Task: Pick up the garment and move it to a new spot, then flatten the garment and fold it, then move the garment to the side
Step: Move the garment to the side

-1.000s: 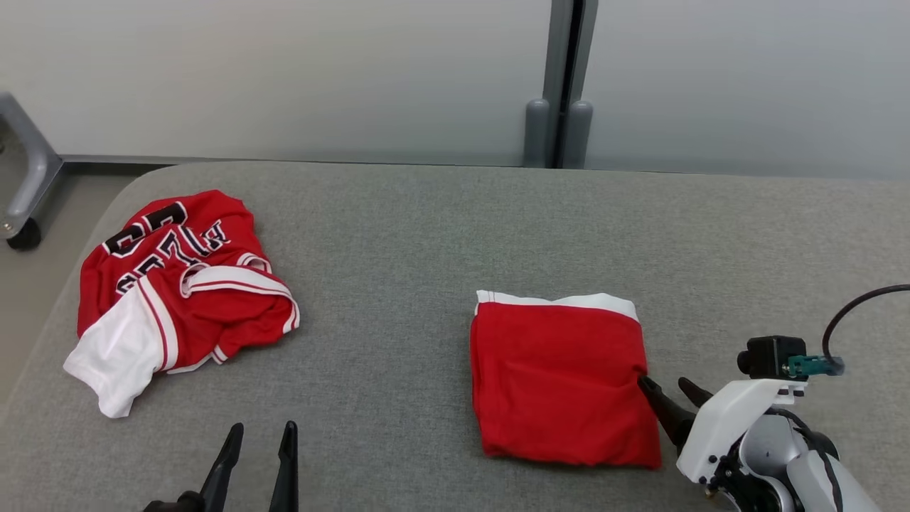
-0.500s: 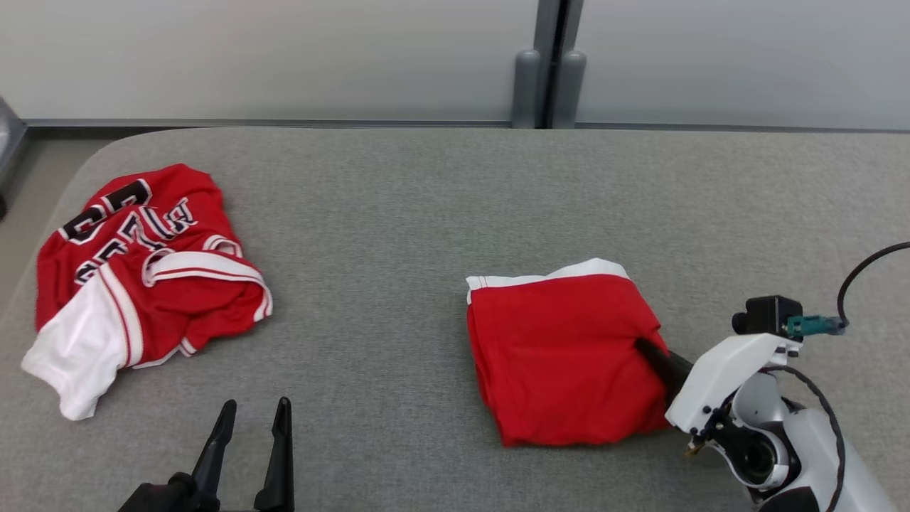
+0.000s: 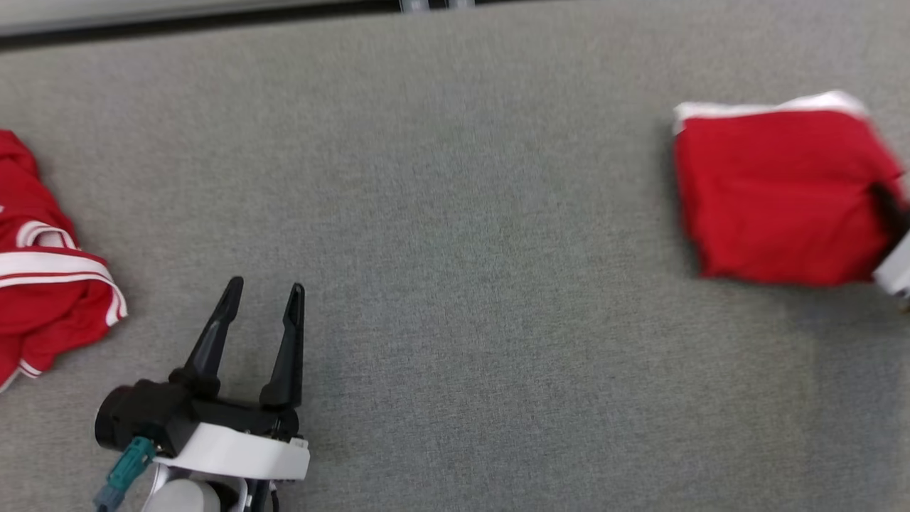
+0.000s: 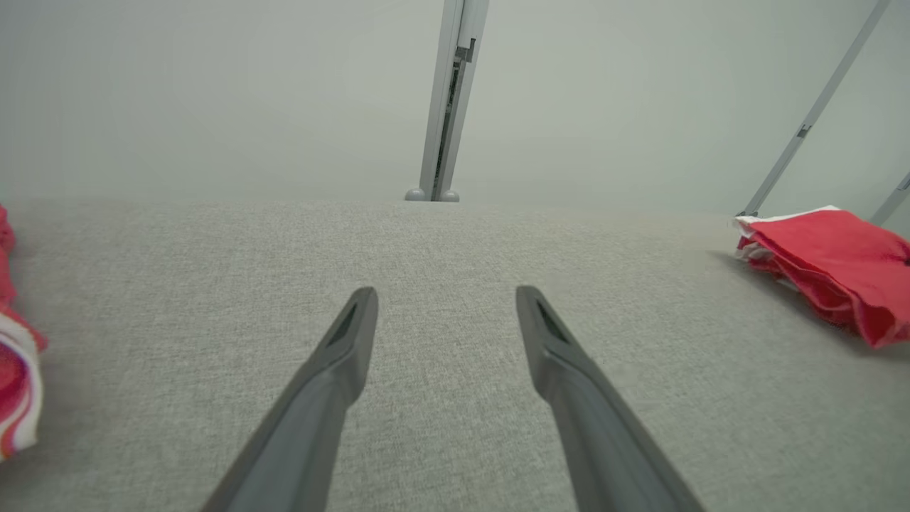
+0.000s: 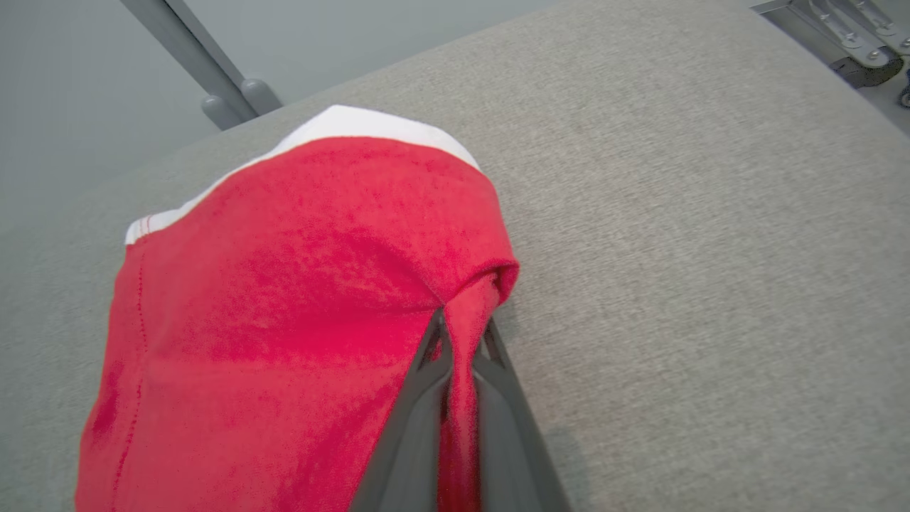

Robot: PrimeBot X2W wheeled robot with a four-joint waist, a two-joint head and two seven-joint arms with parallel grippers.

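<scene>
A grey woven pad (image 3: pixel 455 213) covers the whole work surface, with a pale wall (image 4: pixel 213 85) and a grey upright post (image 4: pixel 448 99) at its far edge.

The right gripper (image 5: pixel 458 334) is clenched. Its two dark fingers stand pressed together with a thin ridge of red cloth squeezed between them, gathered from the edge of the folded garment (image 5: pixel 284 299) nearest the tips. From that pinch the cloth spreads ahead and to the left of the fingertips as a compact red packet. A white band (image 5: pixel 370 124) runs along the side farthest from the grip. Creases run out from the pinch, and the corner just past the tips curls over on itself. In the left wrist view the packet's stacked layers show along one side.

This looks like the last step, taking the folded piece aside. I cannot tell whether the fingers have caught every layer or only the upper ones. The move therefore calls for a low, slow pull along the line of the fingers, so the layers trail behind rather than peel open. The wrist should not twist. The packet should lie flat on the pad before the grip lets go, or the curled corner may drag the top fold with it.

The left gripper (image 3: pixel 266 286) is released, its fingers spread with nothing between them, over bare pad well apart from the packet. A crumpled red-and-white jersey (image 3: pixel 50 284) lies out beyond its left finger.
</scene>
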